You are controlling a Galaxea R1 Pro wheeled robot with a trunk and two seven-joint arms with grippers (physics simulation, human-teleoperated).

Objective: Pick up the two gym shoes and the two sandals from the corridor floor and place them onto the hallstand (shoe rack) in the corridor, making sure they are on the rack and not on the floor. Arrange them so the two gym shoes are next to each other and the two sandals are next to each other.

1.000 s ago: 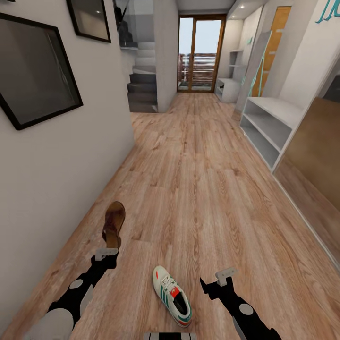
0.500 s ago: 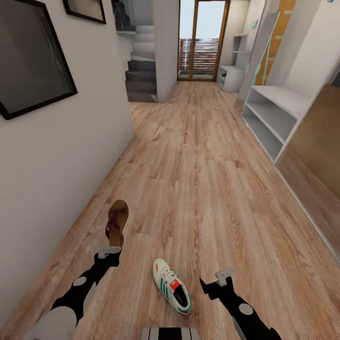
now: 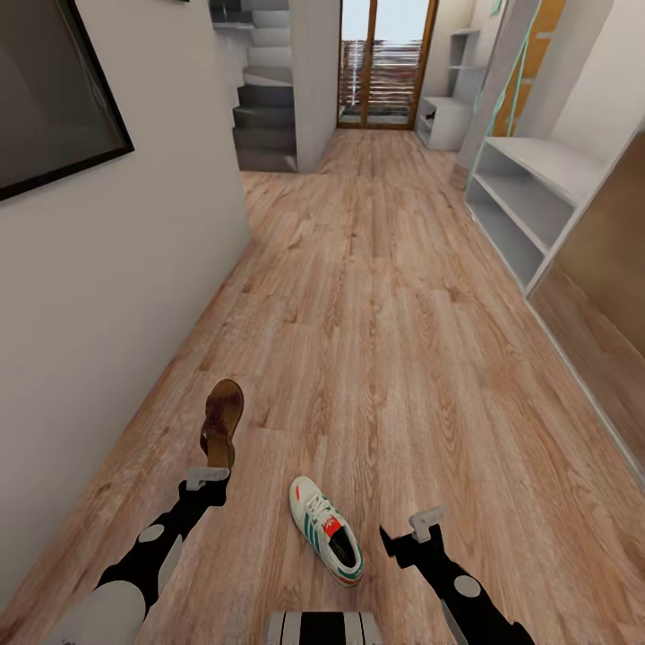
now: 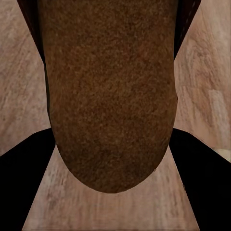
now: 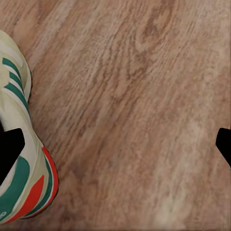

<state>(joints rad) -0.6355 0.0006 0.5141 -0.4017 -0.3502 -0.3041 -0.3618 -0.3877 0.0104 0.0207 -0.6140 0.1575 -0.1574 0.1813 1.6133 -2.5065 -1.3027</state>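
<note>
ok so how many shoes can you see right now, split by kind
sandals: 1, a brown sandal held up by the left tool
gym shoes: 1, a white sneaker with green stripes lying on the wood floor between the arms
total: 2

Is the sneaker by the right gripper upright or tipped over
Upright: the gym shoe rests sole-down on the corridor floor, laces and tongue facing up.
</note>
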